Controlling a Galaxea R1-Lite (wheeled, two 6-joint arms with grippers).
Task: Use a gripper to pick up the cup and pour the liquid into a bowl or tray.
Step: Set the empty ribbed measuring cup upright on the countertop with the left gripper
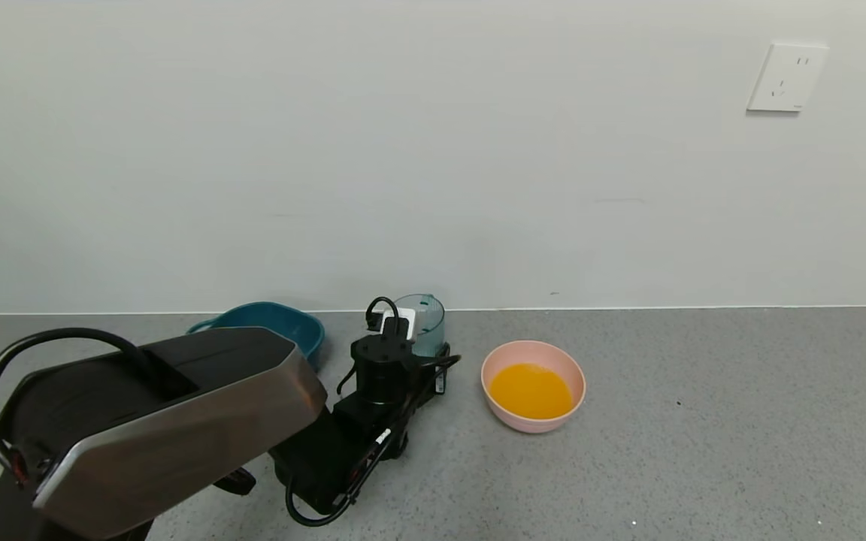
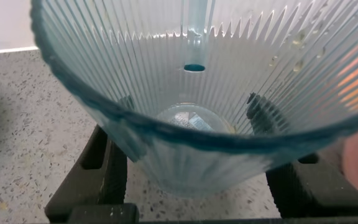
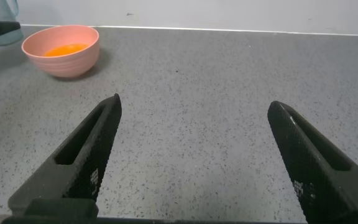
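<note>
The cup (image 1: pixel 424 321) is a ribbed blue-green tumbler, upright near the wall and to the left of the bowl. It looks empty in the left wrist view (image 2: pixel 191 155), with only small drops on its wall. My left gripper (image 1: pixel 427 352) is shut on the cup, with one black finger (image 2: pixel 98 180) on each side of its lower part. The pink bowl (image 1: pixel 534 425) stands on the grey table and holds the orange liquid (image 1: pixel 531 391). The bowl (image 3: pixel 64 62) also shows far off in the right wrist view. My right gripper (image 3: pixel 194 102) is open and empty above bare table.
A dark teal tub (image 1: pixel 275 323) with handles stands against the wall, left of the cup. The left arm's large grey-and-black link (image 1: pixel 155 421) fills the near left. A white wall socket (image 1: pixel 786 77) is high on the right.
</note>
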